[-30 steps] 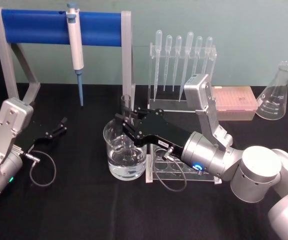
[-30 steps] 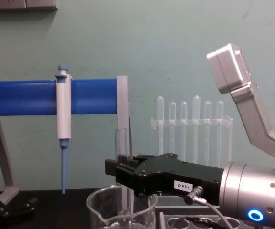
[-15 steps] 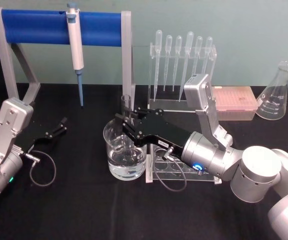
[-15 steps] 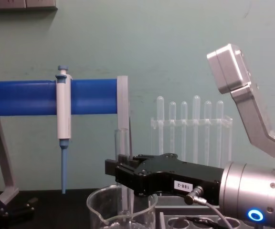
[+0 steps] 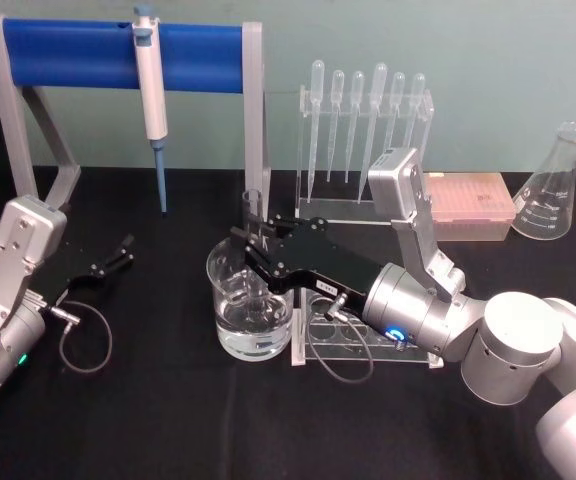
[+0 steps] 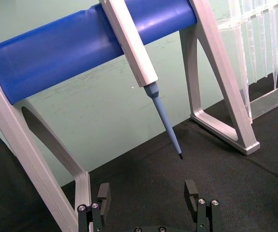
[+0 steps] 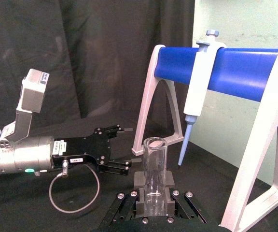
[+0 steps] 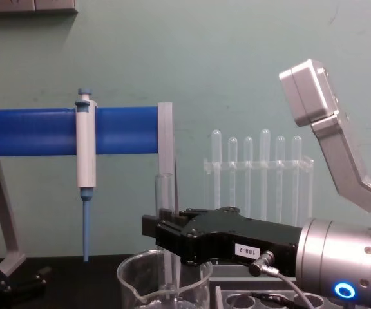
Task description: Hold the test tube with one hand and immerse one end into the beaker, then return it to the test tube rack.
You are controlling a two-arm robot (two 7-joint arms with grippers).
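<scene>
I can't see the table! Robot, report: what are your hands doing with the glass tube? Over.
Right hand shut on test tube, upright, lower end inside the beaker. Left hand open, parked far left. Right arm partly blocking the rack.

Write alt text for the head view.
The right gripper holds the test tube upright, its lower end inside the beaker, which holds clear liquid. The clear rack sits just right of the beaker; the left gripper rests open on the black table.

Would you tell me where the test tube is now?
Head view, centre: the test tube stands upright in the right gripper, lower end inside the beaker, beside the clear rack; left gripper parked far left.
</scene>
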